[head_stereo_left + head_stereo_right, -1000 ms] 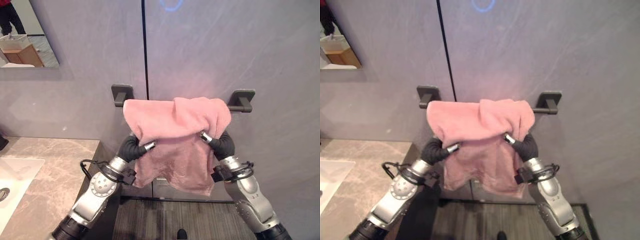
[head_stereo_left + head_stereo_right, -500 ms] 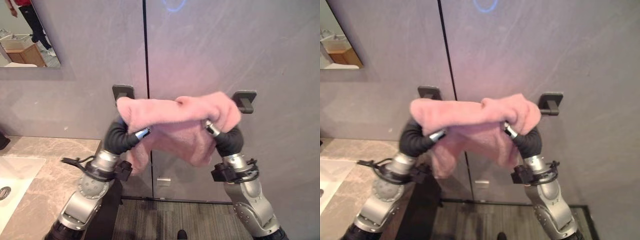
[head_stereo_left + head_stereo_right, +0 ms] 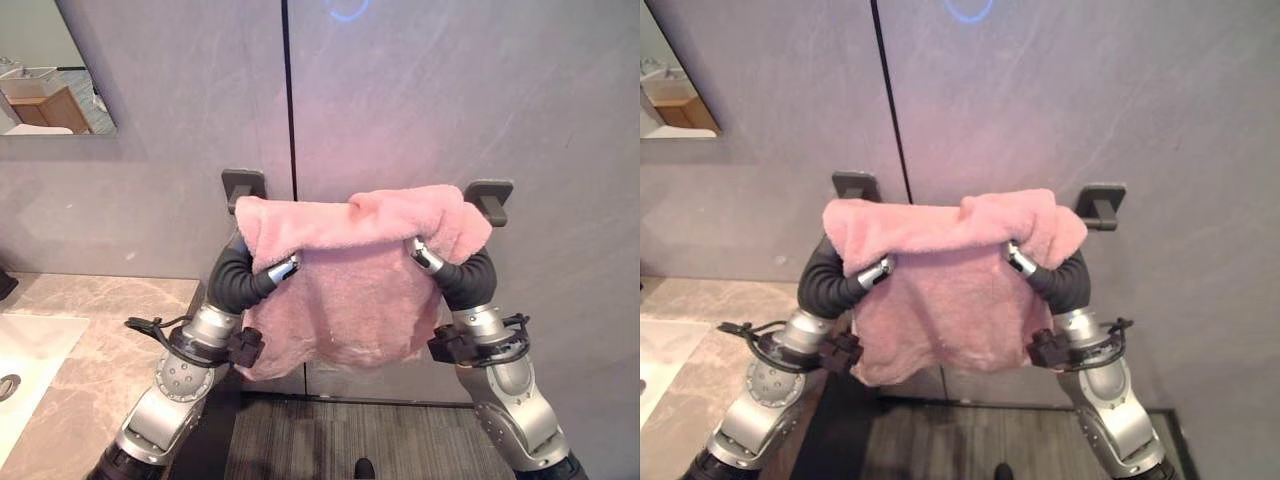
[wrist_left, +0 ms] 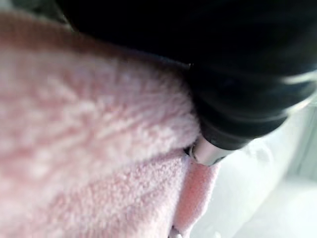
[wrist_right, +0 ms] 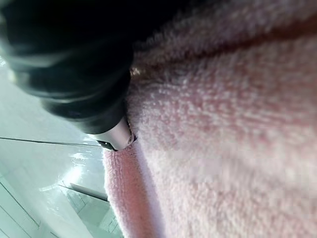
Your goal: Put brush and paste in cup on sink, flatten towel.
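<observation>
A bathroom: a pink towel [image 3: 350, 290] hangs over a dark wall rail [image 3: 488, 200] on grey panels. Beside it, a marble-topped desk [image 3: 100, 350] holds a white sink [image 3: 30, 350] under a mirror [image 3: 50, 70].

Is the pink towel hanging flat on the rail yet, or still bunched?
Still bunched. The pink towel drapes over the rail with a rumpled fold on top, and its lower edge hangs uneven.

Head stereo wallward; wrists against towel [image 3: 350, 290]
</observation>
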